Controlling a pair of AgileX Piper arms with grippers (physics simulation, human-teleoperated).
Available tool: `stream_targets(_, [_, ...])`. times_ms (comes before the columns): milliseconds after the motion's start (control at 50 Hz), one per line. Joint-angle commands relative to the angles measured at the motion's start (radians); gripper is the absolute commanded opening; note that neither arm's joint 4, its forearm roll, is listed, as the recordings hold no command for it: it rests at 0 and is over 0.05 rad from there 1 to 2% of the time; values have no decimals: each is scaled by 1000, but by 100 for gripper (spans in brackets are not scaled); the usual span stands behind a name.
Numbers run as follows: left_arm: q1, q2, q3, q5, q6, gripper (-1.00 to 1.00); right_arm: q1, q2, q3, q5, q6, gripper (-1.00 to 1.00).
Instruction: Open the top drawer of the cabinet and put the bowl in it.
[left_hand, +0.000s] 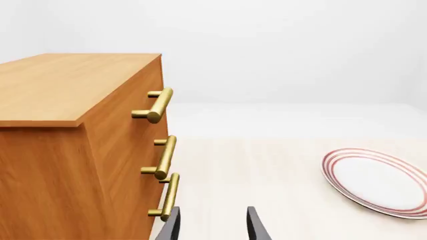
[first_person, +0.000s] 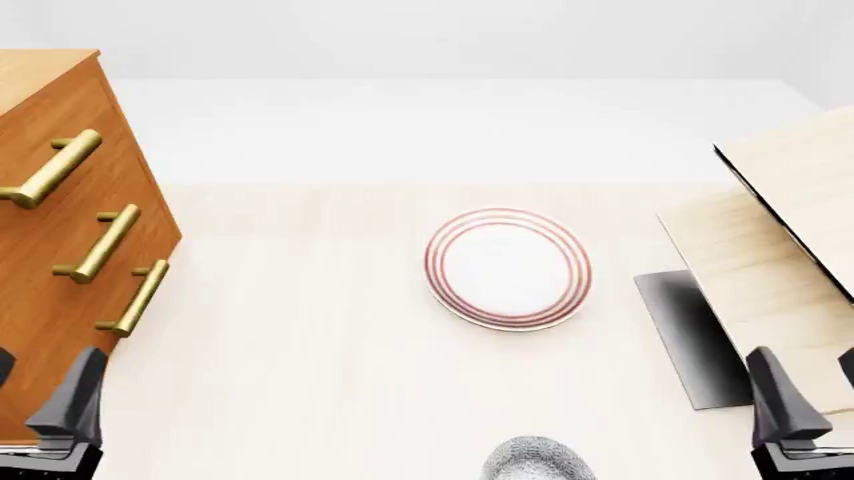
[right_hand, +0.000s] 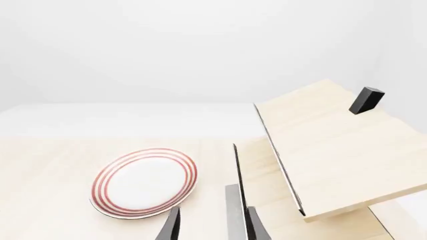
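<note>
Both my left claw (left_hand: 212, 226) and right claw (right_hand: 212, 226) gape wide, holding nothing. The top drawer (first_person: 83, 140) sits shut in the cabinet (first_person: 47, 300); the bowl (first_person: 537, 462) rests on the worktop (first_person: 294, 370).

I'm seeing the cabinet (first_person: 67, 200) standing left, top drawer (first_person: 60, 140) shut; speckled bowl (first_person: 538, 460) sitting near edge.

Cabinet (first_person: 60, 240): orange-brown wood grain
Handles (first_person: 54, 168): brass gold
Plate (first_person: 509, 268): white, ringed in red
Bowl (first_person: 538, 461): white with blue-grey speckle
Boards (right_hand: 333, 150): pale light wood
Block (right_hand: 366, 100): black
Table (first_person: 294, 360): pale cream wood
Gripper fingers (first_person: 74, 400): dark grey
</note>
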Motion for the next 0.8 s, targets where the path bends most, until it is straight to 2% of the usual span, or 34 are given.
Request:
stream_targets(20, [0, 5, -3, -1, 0, 100, 1, 6, -3, -2, -1, 100])
stream_targets(380, [0, 11, -3, -8, 2, 100, 1, 7, -2, -2, -1, 100])
stream_targets(600, [-15, 69, -5, -51, 32, 100, 1, 7, -2, -2, 0, 100])
stream_targets(660, [-20, 114, -12, -76, 68, 100, 1, 7, -2, -2, 0, 100])
stream_targets(700, [-30, 152, -21, -90, 135, 100, 1, 7, -2, -2, 0, 100])
stream_targets(800, [-44, 288, -78, -131, 190, 100, 1, 7, -2, -2, 0, 100])
